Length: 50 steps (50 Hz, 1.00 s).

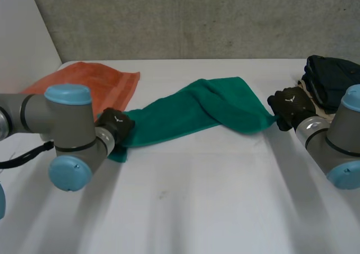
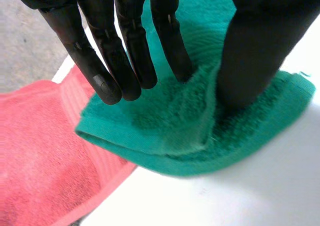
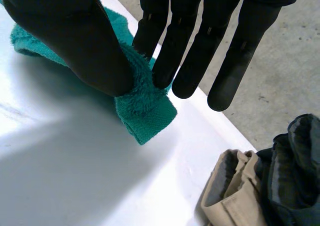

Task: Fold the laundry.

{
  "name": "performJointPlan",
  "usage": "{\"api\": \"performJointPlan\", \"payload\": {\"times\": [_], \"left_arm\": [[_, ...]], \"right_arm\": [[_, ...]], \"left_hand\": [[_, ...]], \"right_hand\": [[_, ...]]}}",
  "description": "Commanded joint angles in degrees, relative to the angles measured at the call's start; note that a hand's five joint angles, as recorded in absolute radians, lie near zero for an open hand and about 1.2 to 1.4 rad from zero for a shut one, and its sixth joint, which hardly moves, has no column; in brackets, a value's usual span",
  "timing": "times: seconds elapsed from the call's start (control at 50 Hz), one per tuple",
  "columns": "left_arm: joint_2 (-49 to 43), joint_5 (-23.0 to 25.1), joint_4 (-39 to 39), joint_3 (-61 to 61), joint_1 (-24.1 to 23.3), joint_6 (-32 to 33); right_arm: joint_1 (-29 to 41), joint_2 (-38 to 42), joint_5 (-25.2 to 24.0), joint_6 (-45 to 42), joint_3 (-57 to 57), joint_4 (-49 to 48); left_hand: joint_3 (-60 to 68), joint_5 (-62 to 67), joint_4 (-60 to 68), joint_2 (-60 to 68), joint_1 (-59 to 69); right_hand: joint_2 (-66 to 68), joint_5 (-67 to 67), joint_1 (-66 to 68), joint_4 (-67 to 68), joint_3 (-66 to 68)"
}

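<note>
- White table (image 1: pixel 197 209), and the green towel (image 1: pixel 197 110) lies stretched between both hands.
- Left hand (image 1: pixel 115 124) pinches one end, thumb against finger, just beside the orange towel (image 1: pixel 95 79).
- Right hand (image 1: pixel 291 105) pinches the opposite corner, with dark clothes (image 1: pixel 332 76) nearby.

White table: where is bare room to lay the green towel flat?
The wide near strip of the table, in front of the green towel, is bare. The far corners are crowded: orange towel beyond the left robot hand, dark clothes beyond the right robot hand.
</note>
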Motion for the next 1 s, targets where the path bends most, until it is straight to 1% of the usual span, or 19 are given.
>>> {"api": "performJointPlan", "payload": {"times": [0.02,0.22,0.28,0.3,0.36,0.42,0.46,0.52,0.54,0.6,0.62,0.68,0.7,0.74,0.78,0.84,0.92,0.96,1.0], "left_arm": [[0.2,0.0,2.2,1.3,-0.2,-0.8],[-2.4,-1.1,2.2,4.6,-1.0,-0.3],[-3.4,-1.3,1.8,5.9,-1.0,0.2],[-3.7,-1.0,1.1,6.8,-1.0,0.6],[-3.3,-1.3,-1.0,7.8,-1.0,1.7],[-0.8,-1.7,-5.5,8.5,-0.7,2.2],[3.6,-1.4,-9.2,8.0,-0.2,1.5],[9.5,-0.8,-11.8,7.0,0.9,-0.2],[14.4,-0.1,-13.5,6.4,1.6,-1.6],[22.0,1.0,-15.4,5.8,2.4,-3.6],[26.9,1.7,-16.6,5.7,3.0,-4.7],[33.3,2.9,-18.0,5.6,4.7,-6.2],[36.7,4.0,-18.8,5.4,5.8,-6.7],[38.7,5.6,-19.3,5.2,6.8,-7.0],[39.0,8.1,-19.8,4.7,7.8,-7.0],[38.3,9.3,-20.6,4.1,8.2,-6.6],[31.6,8.0,-20.5,4.1,8.5,-4.4],[28.5,7.3,-20.2,4.6,8.4,-3.3],[23.3,6.3,-19.7,5.6,8.0,-1.7]], "right_arm": [[-0.1,-0.8,0.1,1.6,0.2,-0.1],[-0.7,-0.6,0.4,1.2,0.2,-0.2],[-0.9,-0.7,0.5,0.7,-0.1,-0.1],[-1.1,-0.8,0.5,0.6,-0.2,-0.1],[-1.3,-0.9,0.6,0.0,-0.6,0.2],[-1.9,-2.5,0.7,-1.0,-1.0,2.2],[-2.8,-5.4,1.3,-2.5,-1.5,5.0],[-4.0,-9.8,1.3,-4.5,-2.2,8.9],[-4.8,-13.0,1.3,-5.9,-2.9,11.5],[-6.3,-18.1,1.6,-7.3,-5.0,15.4],[-7.3,-21.2,1.2,-7.6,-6.6,17.5],[-8.6,-25.1,0.9,-6.6,-9.2,20.4],[-9.2,-27.4,0.6,-5.8,-11.0,22.0],[-9.4,-28.8,0.4,-5.2,-12.5,24.1],[-9.8,-29.0,-0.3,-5.2,-14.6,27.3],[-10.0,-27.1,-1.0,-5.3,-16.2,30.1],[-8.9,-22.0,-1.0,-6.7,-18.3,33.6],[-7.0,-19.1,-0.2,-9.0,-19.1,35.7],[-5.5,-15.3,1.3,-11.9,-19.9,36.6]], "left_hand": [[3.8,3.9,4.0,3.9,4.4],[5.8,6.0,6.0,5.9,6.4],[21.6,21.7,21.8,21.7,22.2],[32.3,32.4,32.5,32.4,32.9],[32.4,32.5,32.6,32.5,33.0],[32.4,32.5,32.6,32.5,33.0],[32.4,32.5,32.6,32.5,33.0],[32.4,32.5,32.6,32.5,33.0],[32.4,32.5,32.6,32.5,33.0],[32.4,32.5,32.6,32.5,33.0],[32.4,32.5,32.6,32.5,33.0],[32.4,32.5,32.6,32.5,33.0],[32.4,32.5,32.6,32.5,33.0],[32.4,32.5,32.6,32.5,33.0],[32.4,32.5,32.6,32.5,33.0],[32.4,32.5,32.6,32.5,33.0],[32.4,32.5,32.6,32.5,33.0],[32.4,32.5,32.6,32.5,33.0],[32.4,32.5,32.6,32.5,33.0]], "right_hand": [[12.7,13.0,15.2,11.3,11.9],[12.7,13.0,15.2,11.3,11.9],[12.7,13.0,15.2,11.3,11.9],[12.7,13.0,15.2,11.3,11.9],[12.7,13.0,15.2,11.3,11.9],[12.7,13.0,15.2,11.3,11.9],[12.7,13.0,15.2,11.3,11.9],[12.7,13.0,15.2,11.3,11.9],[12.7,13.0,15.2,11.3,11.9],[12.7,13.0,15.2,11.3,11.9],[12.7,13.0,15.2,11.3,11.9],[12.7,13.0,15.2,11.3,11.9],[12.7,13.0,15.2,11.3,11.9],[12.7,13.0,15.2,11.3,11.9],[12.7,13.0,15.2,11.3,11.9],[12.7,13.0,15.2,11.3,11.9],[12.7,13.0,15.2,11.3,11.9],[12.7,13.0,15.2,11.3,11.9],[12.7,13.0,15.2,11.3,11.9]]}}
